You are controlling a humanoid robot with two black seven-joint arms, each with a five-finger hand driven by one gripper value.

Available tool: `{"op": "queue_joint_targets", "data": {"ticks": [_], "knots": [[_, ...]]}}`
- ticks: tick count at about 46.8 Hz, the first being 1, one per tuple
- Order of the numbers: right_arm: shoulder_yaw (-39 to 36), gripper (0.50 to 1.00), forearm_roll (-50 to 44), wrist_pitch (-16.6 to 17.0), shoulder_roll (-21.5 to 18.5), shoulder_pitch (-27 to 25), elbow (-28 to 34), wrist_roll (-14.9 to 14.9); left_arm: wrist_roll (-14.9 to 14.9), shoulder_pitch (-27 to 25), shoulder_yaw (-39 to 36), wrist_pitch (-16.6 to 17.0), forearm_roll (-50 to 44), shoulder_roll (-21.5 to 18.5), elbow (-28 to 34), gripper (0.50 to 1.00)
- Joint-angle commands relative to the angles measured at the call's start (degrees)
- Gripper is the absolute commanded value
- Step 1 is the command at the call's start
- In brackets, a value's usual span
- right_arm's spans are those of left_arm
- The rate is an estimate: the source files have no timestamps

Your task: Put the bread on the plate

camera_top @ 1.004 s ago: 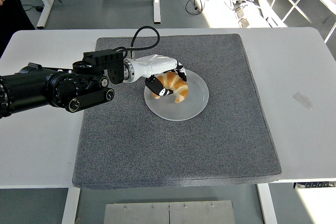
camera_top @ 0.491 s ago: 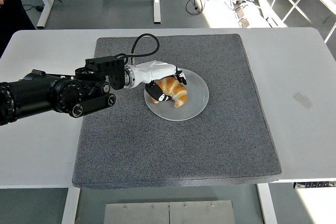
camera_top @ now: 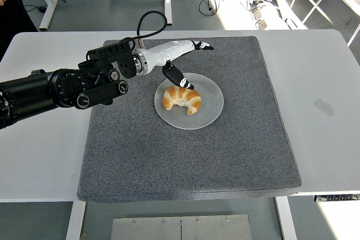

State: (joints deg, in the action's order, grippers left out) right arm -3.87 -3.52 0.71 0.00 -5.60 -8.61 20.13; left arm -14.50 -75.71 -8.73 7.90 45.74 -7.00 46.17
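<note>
A golden croissant (camera_top: 182,99) lies on the clear round plate (camera_top: 209,109), on its left half. The plate sits on the grey mat (camera_top: 191,144). My left hand (camera_top: 188,60) hangs just above and behind the croissant with fingers spread open and holds nothing. Its thumb points down toward the plate's back edge without touching the bread. The left arm comes in from the left edge. The right arm is out of view.
The grey mat covers the middle of the white table (camera_top: 332,77). A black cable (camera_top: 151,23) loops up from the left wrist. A person's dark sleeve (camera_top: 11,9) shows at the top left. Desk legs and chairs stand beyond the table.
The left hand let go of the croissant, opened its fingers and rose up and back. The croissant now rests alone on the plate.
</note>
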Motion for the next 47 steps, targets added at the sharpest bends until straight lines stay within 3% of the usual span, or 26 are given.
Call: {"op": "queue_joint_targets", "data": {"ticks": [1, 7, 16, 30, 47], "knots": [[0.0, 1.0, 0.0, 0.0, 0.0, -0.03, 0.0, 0.0, -0.01, 0.12, 2.93, 0.1, -2.58, -1.0, -0.02, 0.963], [0.0, 1.0, 0.0, 0.0, 0.0, -0.03, 0.0, 0.0, -0.01, 0.56, 7.93, 1.5, -8.12, -1.88, -0.02, 0.963], [0.0, 1.0, 0.0, 0.0, 0.0, -0.03, 0.0, 0.0, -0.44, 1.79, 12.77, 6.16, -17.17, -4.34, -1.43, 0.963], [0.0, 1.0, 0.0, 0.0, 0.0, -0.03, 0.0, 0.0, -2.99, 7.32, 22.96, 6.34, -25.44, -5.57, -7.23, 0.963], [0.0, 1.0, 0.0, 0.0, 0.0, -0.03, 0.0, 0.0, -3.7, 13.56, 38.79, 6.17, -32.03, -5.49, -12.07, 0.963]]}}
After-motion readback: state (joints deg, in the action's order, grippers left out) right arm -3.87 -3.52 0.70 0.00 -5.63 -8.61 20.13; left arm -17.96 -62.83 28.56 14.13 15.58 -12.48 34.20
